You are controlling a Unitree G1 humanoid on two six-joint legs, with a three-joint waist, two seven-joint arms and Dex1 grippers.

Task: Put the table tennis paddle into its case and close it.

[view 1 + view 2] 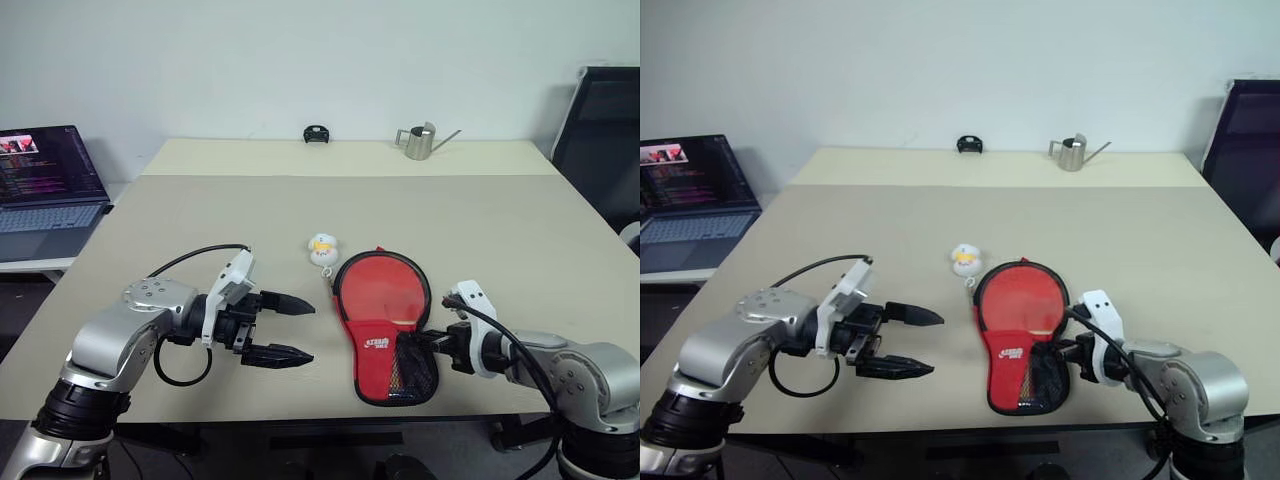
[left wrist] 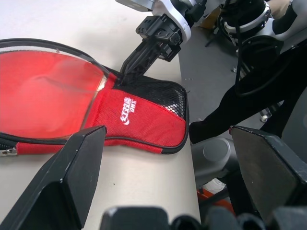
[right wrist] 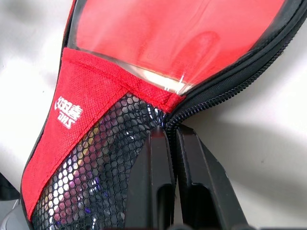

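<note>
- The case (image 1: 385, 325) lay flat at the near edge of the beige table (image 1: 500, 230), red side up with its white logo and black mesh pocket toward the robot.
- The table tennis paddle (image 1: 382, 290) sat inside it, its red face showing through the clear window.
- The right gripper (image 1: 432, 340) had its fingers pinched together on the case's black zipper edge beside the mesh pocket.
- The left gripper (image 1: 285, 330) hovered near the case's left with its fingers spread wide, holding nothing.
- A small white and yellow toy (image 1: 322, 249) lay just left of the case's far end.
</note>
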